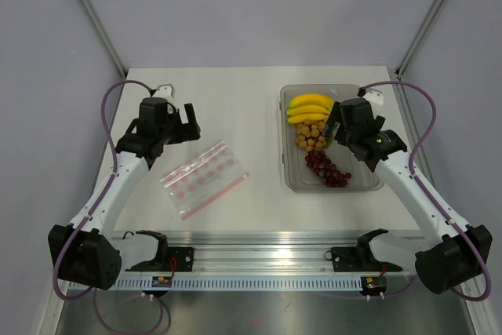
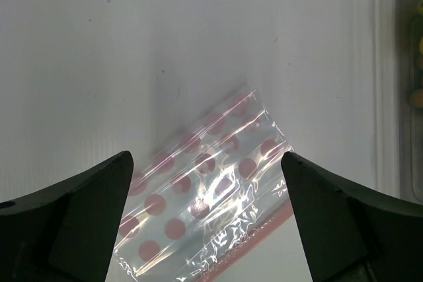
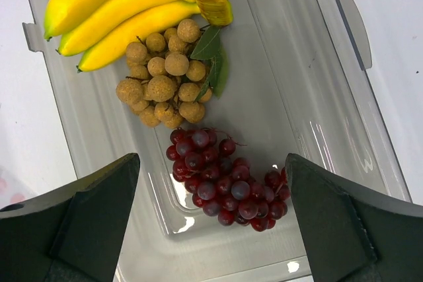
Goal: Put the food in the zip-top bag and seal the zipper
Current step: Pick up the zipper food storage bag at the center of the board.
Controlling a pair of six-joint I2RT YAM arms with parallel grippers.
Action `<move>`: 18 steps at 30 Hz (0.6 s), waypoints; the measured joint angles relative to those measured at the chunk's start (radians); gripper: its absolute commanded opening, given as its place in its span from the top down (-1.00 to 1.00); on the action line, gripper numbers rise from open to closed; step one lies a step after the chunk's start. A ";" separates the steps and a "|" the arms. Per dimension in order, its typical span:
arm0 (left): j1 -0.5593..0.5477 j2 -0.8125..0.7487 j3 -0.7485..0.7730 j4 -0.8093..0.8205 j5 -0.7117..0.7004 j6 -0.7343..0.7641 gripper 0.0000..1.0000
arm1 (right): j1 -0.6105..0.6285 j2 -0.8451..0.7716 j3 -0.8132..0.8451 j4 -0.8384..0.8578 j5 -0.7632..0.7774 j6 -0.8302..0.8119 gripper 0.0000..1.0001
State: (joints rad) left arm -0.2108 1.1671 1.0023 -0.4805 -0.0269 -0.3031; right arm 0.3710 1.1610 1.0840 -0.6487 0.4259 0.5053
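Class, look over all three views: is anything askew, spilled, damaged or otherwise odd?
Barely. The zip-top bag lies at a slant, its film crinkled. The bananas, round fruits and grapes sit neatly inside the tray. Nothing spilled.

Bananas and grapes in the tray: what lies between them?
The cluster of tan round fruits, with a green leaf beside it, lies between the bananas and the grapes inside the clear tray; the right wrist view shows it best.
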 measured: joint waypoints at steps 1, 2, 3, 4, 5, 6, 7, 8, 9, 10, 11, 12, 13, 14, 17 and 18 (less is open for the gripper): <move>0.000 0.000 0.000 0.000 -0.003 0.000 -0.98 | 0.000 0.001 -0.001 0.000 -0.001 0.000 -0.99; 0.000 0.000 0.000 0.000 -0.009 -0.001 -0.98 | 0.000 0.001 -0.003 0.001 -0.002 0.000 -0.99; 0.000 0.000 0.000 0.000 -0.014 -0.002 -0.98 | 0.000 0.001 -0.004 0.002 -0.003 0.000 -0.99; 0.000 0.000 0.000 0.000 -0.019 -0.003 -0.98 | 0.000 0.001 -0.006 0.002 -0.004 -0.001 -0.99; 0.000 0.000 0.000 0.000 -0.026 -0.007 -0.98 | 0.000 0.001 -0.007 0.002 -0.010 -0.003 -0.99; -0.001 0.001 0.000 0.000 -0.031 -0.010 -0.98 | 0.000 0.001 -0.008 0.003 -0.020 -0.004 -0.99; -0.001 0.002 0.000 0.000 -0.034 -0.012 -0.98 | 0.000 0.001 -0.008 0.007 -0.031 -0.007 -0.99; -0.001 0.004 0.000 0.000 -0.037 -0.016 -0.98 | 0.000 0.000 -0.010 0.014 -0.050 -0.012 -0.99; -0.001 0.006 0.000 0.000 -0.039 -0.018 -0.98 | 0.000 0.000 -0.013 0.025 -0.068 -0.017 -0.99; -0.001 0.009 0.000 0.000 -0.041 -0.020 -0.98 | 0.000 -0.002 -0.014 0.035 -0.094 -0.022 -0.99; -0.001 0.010 0.000 -0.001 -0.043 -0.023 -0.98 | 0.000 -0.003 -0.017 0.046 -0.122 -0.028 -0.99; -0.001 0.010 0.000 0.000 -0.045 -0.024 -0.98 | 0.000 -0.003 -0.017 0.054 -0.148 -0.031 -0.99; -0.001 0.010 0.000 0.000 -0.049 -0.026 -0.98 | 0.003 -0.003 -0.017 0.063 -0.173 -0.033 -0.99; -0.001 0.010 -0.002 0.003 -0.053 -0.029 -0.98 | 0.009 -0.002 -0.016 0.071 -0.196 -0.034 -0.99; -0.001 -0.002 -0.015 0.013 -0.066 -0.034 -0.98 | 0.065 0.021 0.006 0.087 -0.231 -0.032 -0.99; -0.001 -0.008 -0.019 0.012 -0.070 -0.034 -0.98 | 0.103 0.042 0.024 0.093 -0.236 -0.030 -0.99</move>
State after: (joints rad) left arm -0.2115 1.1595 0.9829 -0.4686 -0.0971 -0.3370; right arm 0.4740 1.2026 1.1076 -0.5560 0.1902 0.4755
